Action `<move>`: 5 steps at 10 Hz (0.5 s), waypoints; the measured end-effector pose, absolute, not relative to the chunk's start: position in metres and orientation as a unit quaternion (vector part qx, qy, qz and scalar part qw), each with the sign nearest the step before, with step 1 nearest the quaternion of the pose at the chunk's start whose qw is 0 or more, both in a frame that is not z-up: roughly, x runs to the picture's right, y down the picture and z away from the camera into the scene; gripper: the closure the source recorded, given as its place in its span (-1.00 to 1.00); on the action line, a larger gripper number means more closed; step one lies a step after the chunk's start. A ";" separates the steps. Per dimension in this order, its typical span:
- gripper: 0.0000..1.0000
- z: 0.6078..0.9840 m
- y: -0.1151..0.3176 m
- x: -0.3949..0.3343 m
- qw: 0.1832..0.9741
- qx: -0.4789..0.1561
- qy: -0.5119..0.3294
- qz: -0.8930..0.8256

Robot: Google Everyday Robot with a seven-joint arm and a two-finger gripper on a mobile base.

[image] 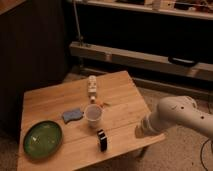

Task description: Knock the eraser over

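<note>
Nearest the front edge of the light wooden counter (122, 97) stands the small black rectangular eraser (102, 140) with a pale stripe. It is upright, set on its narrow end, and touches nothing else.

To its left, near the front left corner, lies a round green plate (43, 139).

To the right of the eraser, the white rounded robot arm (182, 116) reaches in from the right side. Its end carries the tool (141, 131), which sits low at the counter's right edge, well apart from the eraser. Whether the tool is spread or pressed together cannot be told.

Just behind the eraser stands a white cup (93, 115), upright, mouth upward, taller than the eraser. A flat blue sponge-like pad (72, 115) lies just left of the cup.

Farther back, near the counter's back edge, lies a pale elongated bottle-like object (92, 86).

Beyond the counter, a long grey metal rail (135, 57) runs across the dark background.
</note>
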State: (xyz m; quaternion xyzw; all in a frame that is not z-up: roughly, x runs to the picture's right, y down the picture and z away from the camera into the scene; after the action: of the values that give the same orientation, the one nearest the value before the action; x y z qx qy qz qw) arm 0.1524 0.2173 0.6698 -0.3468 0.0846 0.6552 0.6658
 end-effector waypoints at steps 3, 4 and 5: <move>1.00 0.649 0.222 0.118 0.684 -0.376 0.063 0.622; 1.00 0.639 0.223 0.105 0.695 -0.375 0.059 0.611; 1.00 0.626 0.224 0.091 0.710 -0.372 0.053 0.596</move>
State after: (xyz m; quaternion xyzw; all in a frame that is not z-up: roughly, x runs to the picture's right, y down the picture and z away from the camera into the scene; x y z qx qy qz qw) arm 0.0907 0.2238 0.6261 -0.3718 0.0532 0.5960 0.7097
